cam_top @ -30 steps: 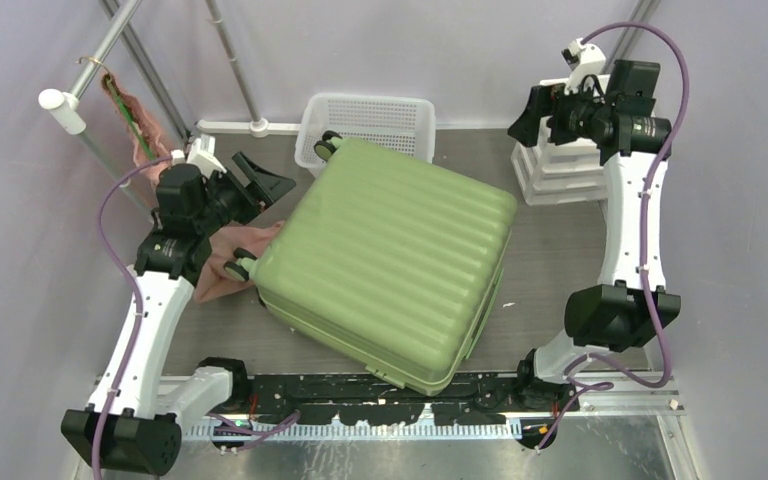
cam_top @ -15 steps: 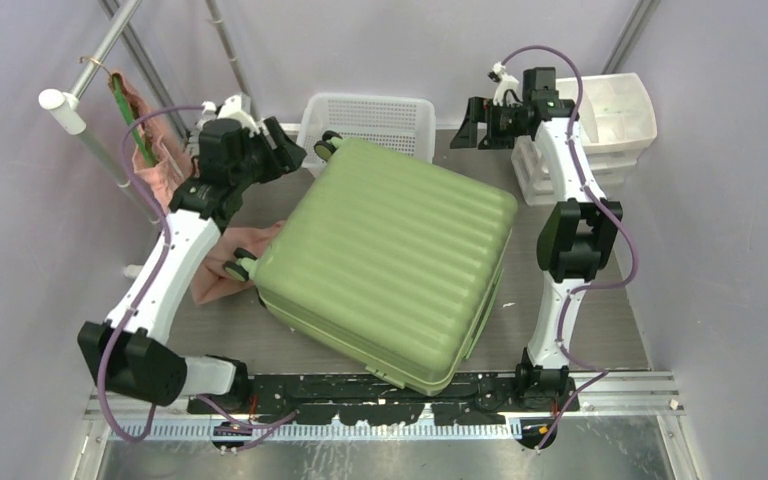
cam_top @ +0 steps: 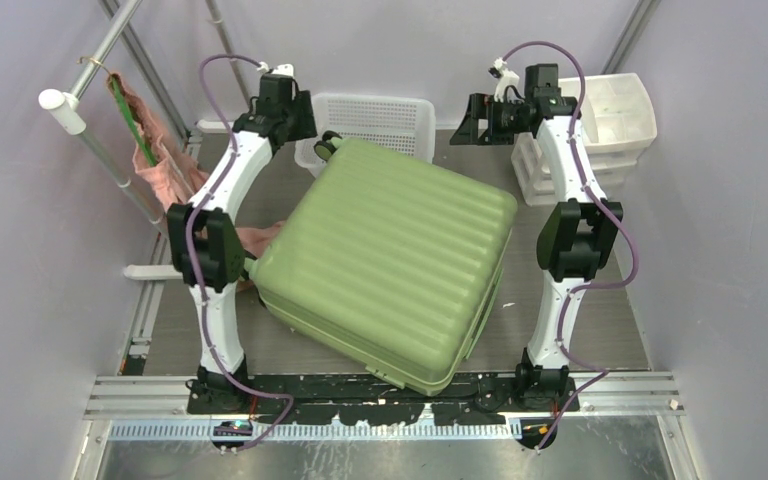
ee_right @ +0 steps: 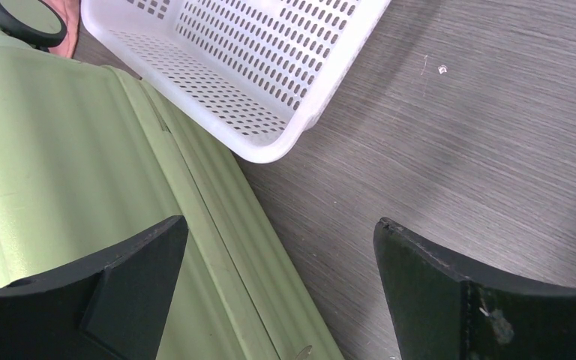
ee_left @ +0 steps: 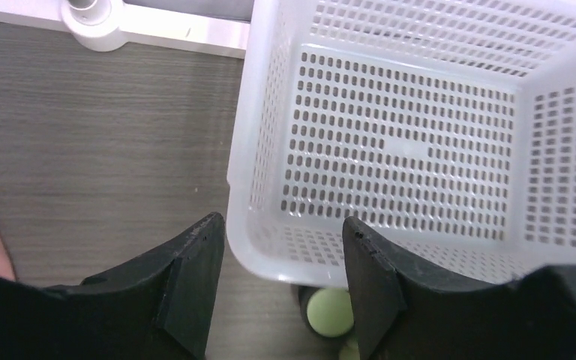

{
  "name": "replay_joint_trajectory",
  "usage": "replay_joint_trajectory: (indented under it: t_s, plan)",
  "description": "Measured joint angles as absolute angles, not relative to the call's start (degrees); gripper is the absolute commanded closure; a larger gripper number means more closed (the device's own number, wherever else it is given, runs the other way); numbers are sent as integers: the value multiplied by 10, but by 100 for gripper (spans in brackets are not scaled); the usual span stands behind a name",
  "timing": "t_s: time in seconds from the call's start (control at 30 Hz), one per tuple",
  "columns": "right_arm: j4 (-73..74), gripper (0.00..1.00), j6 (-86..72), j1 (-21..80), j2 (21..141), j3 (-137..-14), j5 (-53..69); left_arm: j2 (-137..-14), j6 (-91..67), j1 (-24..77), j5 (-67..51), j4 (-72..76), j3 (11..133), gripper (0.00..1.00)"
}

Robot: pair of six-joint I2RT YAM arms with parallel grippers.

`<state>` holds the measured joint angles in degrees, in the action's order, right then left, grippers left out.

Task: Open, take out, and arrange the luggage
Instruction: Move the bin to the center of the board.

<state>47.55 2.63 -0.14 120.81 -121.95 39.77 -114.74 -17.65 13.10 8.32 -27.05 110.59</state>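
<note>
- The suitcase [cam_top: 390,270] lay shut and flat in the middle of the table [cam_top: 596,304], ribbed shell up. It was turned askew, with one corner pointing at the arms' bases.
- Its far corner pressed up to the front of the white mesh basket [cam_top: 375,105] at the back of the table. A wheel [cam_top: 329,146] sat right against the basket's near wall, and in the left wrist view its green hub showed just under the rim.
- We saw the left gripper [ee_left: 281,225] above the basket's near left corner with its fingers spread. One finger was outside the wall over the table and the other over the inside; as far as we could tell, both stood apart from the wall.
- The right gripper [ee_right: 279,223] hung with its fingers spread wide and nothing between them. It was over the suitcase's far edge and the table beside the basket's right corner.
- A white drawer unit [cam_top: 610,120] stood at the far right, just behind the right arm and apart from the suitcase.
- At the far left a rack [cam_top: 85,80] carried a pink cloth [cam_top: 165,165].
- More of the pink cloth [cam_top: 260,238] lay on the table by the suitcase's left corner, partly hidden by the left arm.
- A round white post foot [ee_left: 94,11] stood on the table just left of the basket.
</note>
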Motion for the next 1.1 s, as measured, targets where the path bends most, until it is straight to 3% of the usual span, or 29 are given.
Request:
replay_joint_trajectory:
  t_s: [0.33, 0.67, 0.77, 0.93, 1.1]
  plan:
    - [478, 0, 28, -2, 1208, -1220, 400, -1310, -168, 77, 16, -344, 1268, 39]
    - [481, 0, 28, -2, 1208, -1220, 400, -1386, -194, 53, -69, -350, 1312, 41]
    - [485, 0, 29, -2, 1208, -1220, 400, -1402, -206, 54, -83, -350, 1312, 51]
    - [485, 0, 29, -2, 1208, -1220, 400, -1406, -210, 57, -77, -350, 1312, 81]
    - [489, 0, 32, -2, 1208, -1219, 400, -1386, -199, 70, -36, -341, 1285, 95]
